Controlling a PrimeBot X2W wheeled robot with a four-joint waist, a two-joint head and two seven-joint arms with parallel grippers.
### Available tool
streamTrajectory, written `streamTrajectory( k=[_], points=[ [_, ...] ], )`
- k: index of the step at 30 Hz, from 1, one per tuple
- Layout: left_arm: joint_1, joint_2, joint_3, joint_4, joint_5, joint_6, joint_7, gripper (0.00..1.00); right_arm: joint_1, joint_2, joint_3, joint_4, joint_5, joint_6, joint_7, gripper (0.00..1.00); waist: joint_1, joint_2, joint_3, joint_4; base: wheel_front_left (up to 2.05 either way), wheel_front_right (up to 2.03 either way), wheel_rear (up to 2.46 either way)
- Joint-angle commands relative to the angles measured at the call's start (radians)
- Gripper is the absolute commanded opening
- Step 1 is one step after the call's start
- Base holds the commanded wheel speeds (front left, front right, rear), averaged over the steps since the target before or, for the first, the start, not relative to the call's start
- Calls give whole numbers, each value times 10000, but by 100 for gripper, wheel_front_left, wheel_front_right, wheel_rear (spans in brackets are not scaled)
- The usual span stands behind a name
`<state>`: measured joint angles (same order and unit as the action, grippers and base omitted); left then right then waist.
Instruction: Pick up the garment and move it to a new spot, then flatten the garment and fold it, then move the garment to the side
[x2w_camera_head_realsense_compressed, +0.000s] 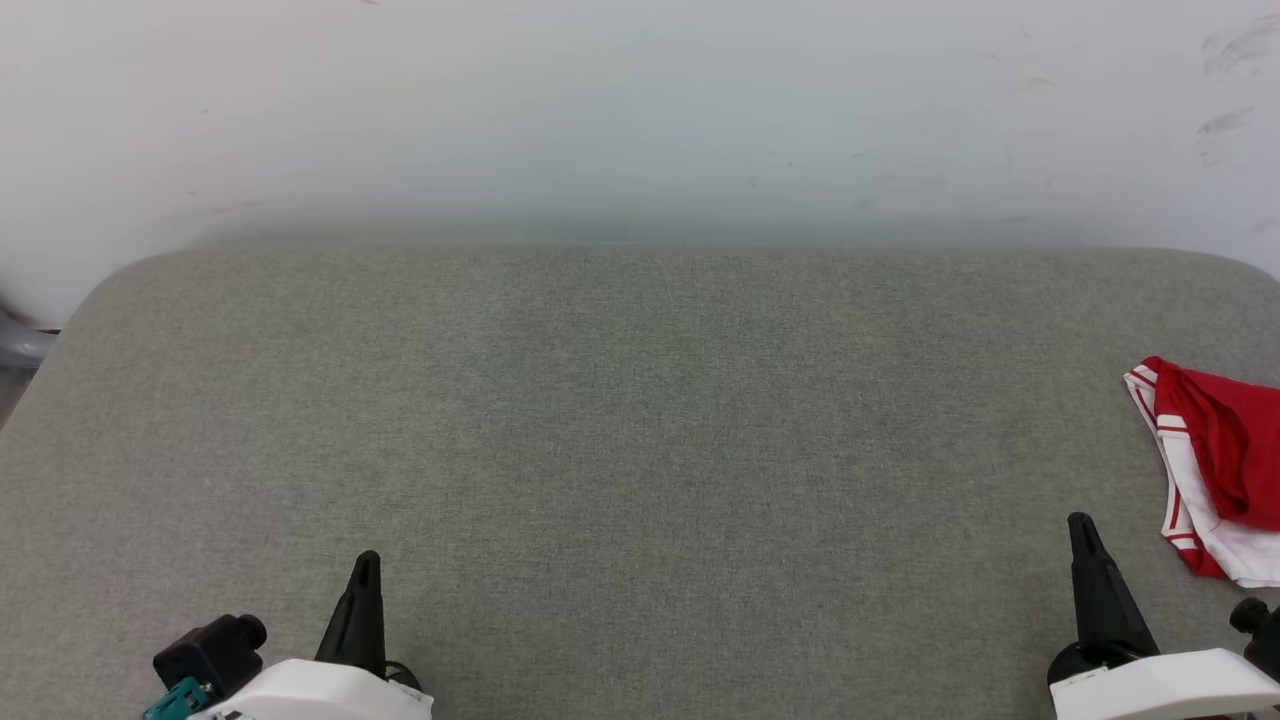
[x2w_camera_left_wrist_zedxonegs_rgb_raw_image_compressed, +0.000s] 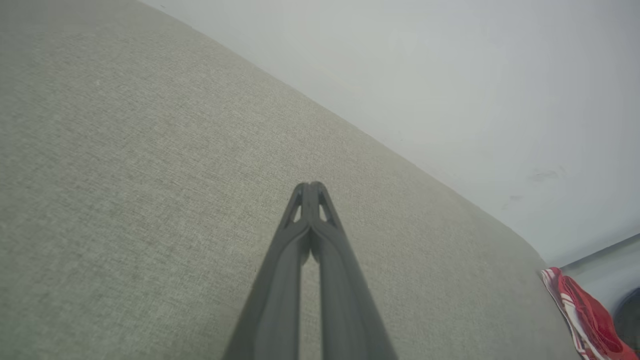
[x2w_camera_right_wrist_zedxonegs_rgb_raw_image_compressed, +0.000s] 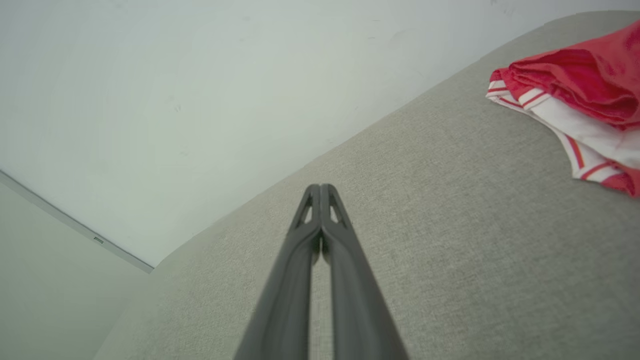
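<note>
Open for passing across the middle and left of the grey table (x2w_camera_head_realsense_compressed: 640, 420). Closed off behind by the white wall (x2w_camera_head_realsense_compressed: 640, 120). At the right edge, 1 obstacle: bunched red shirt (x2w_camera_head_realsense_compressed: 1215, 450), near the right gripper (x2w_camera_head_realsense_compressed: 1080, 525).

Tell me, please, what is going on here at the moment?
Nothing is being handled right now. The robot's left gripper and right gripper are both shut and empty, at the near side of the grey padded surface. The red and white garment lies crumpled at the surface's right edge, just beyond the right gripper and apart from it, so it is neither flattened nor folded yet.
</note>
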<state>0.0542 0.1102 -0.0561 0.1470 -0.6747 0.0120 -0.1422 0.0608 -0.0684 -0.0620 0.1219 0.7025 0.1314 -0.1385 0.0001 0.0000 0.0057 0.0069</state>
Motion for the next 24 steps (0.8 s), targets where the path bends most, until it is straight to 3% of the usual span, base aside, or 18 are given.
streamTrajectory(
  k=[1,24],
  points=[
    [-253,-10,83,-73,-387,-72,83,0,-263,-104,-6,-64,384,-2,80,0,-1,0,-1,-1,0,0,0],
    [-735,-97,493,251,-3524,-541,793,0,-765,-107,-60,355,3410,-4,804,0,-1,0,-6,-18,0,0,0]
  ],
)
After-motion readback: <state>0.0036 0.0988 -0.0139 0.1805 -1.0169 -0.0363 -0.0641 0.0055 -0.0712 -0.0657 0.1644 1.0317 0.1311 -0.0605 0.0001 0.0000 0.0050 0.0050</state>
